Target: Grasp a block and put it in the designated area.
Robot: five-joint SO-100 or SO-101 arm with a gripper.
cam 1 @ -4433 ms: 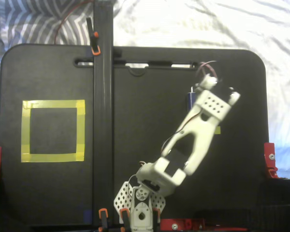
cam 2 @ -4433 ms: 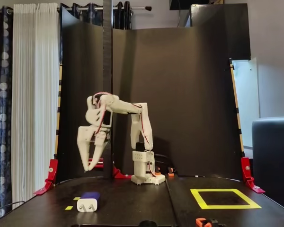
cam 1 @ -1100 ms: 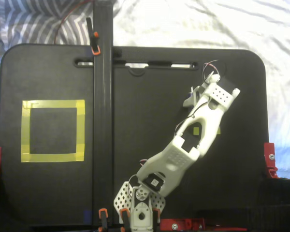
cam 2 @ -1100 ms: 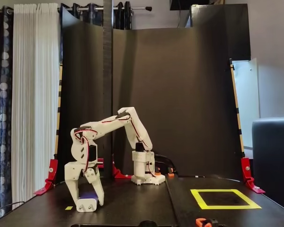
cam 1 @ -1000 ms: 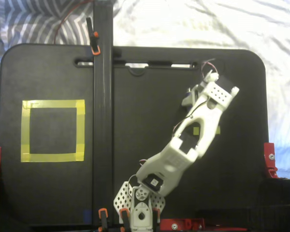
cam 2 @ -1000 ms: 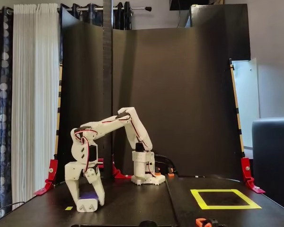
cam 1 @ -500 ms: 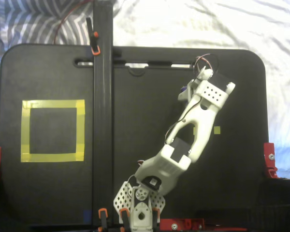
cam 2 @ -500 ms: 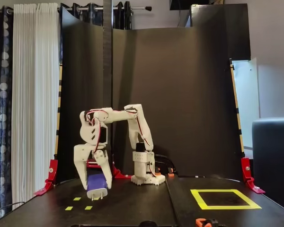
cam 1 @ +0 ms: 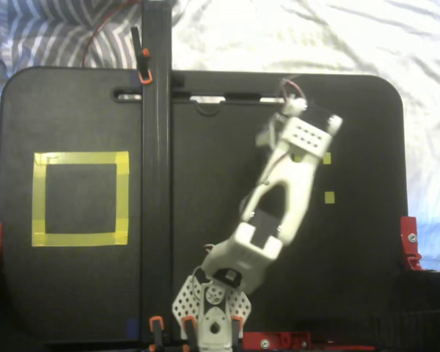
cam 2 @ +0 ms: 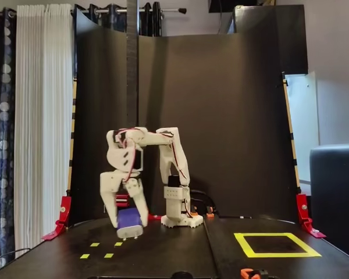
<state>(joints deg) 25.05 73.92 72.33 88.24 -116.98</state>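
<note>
I am carrying the block [cam 2: 130, 222], clamped between the closed fingers of the gripper [cam 2: 129, 224] and hanging clear of the table at lower left. Next, I judge, a swing across to the designated area [cam 2: 277, 244] at lower right, then release.

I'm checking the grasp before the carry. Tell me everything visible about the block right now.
In the fixed view from the front, the block is a small rounded cuboid, dark blue-purple above with a pale lower end, smooth like plastic. It hangs clear of the black table, pinched between the white fingers of the gripper, above the small yellow tape squares. It is far left of the designated area. Two small prongs can be made out at its lower end. In the fixed view from above, the arm hides it.
</note>
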